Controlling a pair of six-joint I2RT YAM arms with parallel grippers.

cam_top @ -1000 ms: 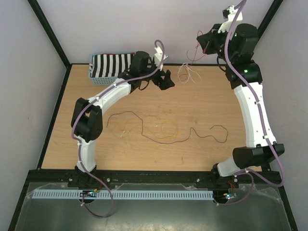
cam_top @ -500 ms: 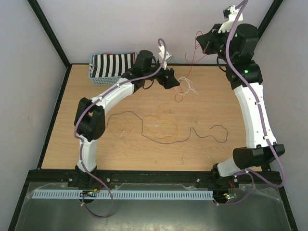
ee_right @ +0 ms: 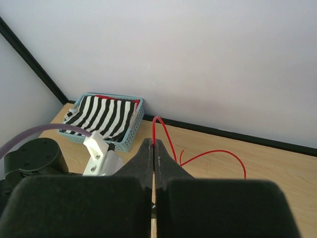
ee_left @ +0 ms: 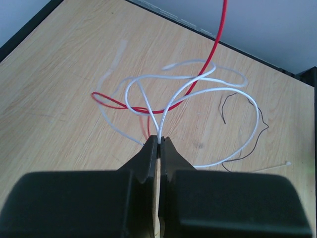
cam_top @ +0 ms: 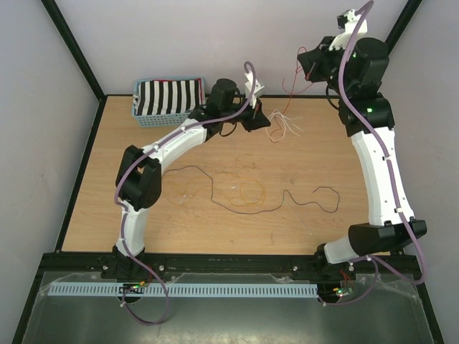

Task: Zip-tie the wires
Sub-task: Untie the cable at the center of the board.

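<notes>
The wires are in two groups. A tangle of white strands (cam_top: 287,126) hangs over the back of the table, with a red strand (cam_top: 291,84) rising from it. My left gripper (cam_top: 270,122) is well above the table and shut on the white wires (ee_left: 194,90) at its tips (ee_left: 159,141). The red wire (ee_left: 218,41) crosses their loops and climbs out of view. High above the back edge, my right gripper (cam_top: 304,61) is shut on the red wire (ee_right: 159,122). A long black wire (cam_top: 310,197) and an orange loop (cam_top: 244,189) lie mid-table, apart from both grippers.
A light-blue basket (cam_top: 144,120) holding striped black-and-white cloth stands at the back left, close behind the left arm, and appears as the basket (ee_right: 132,133) in the right wrist view. A thin pale strip (ee_left: 270,167) lies on the wood right of the white loops. Black frame rails edge the table.
My left gripper moved right to the white wires and closed on them. The tangle shifted slightly in the air. The right gripper stayed raised, holding the red wire.
</notes>
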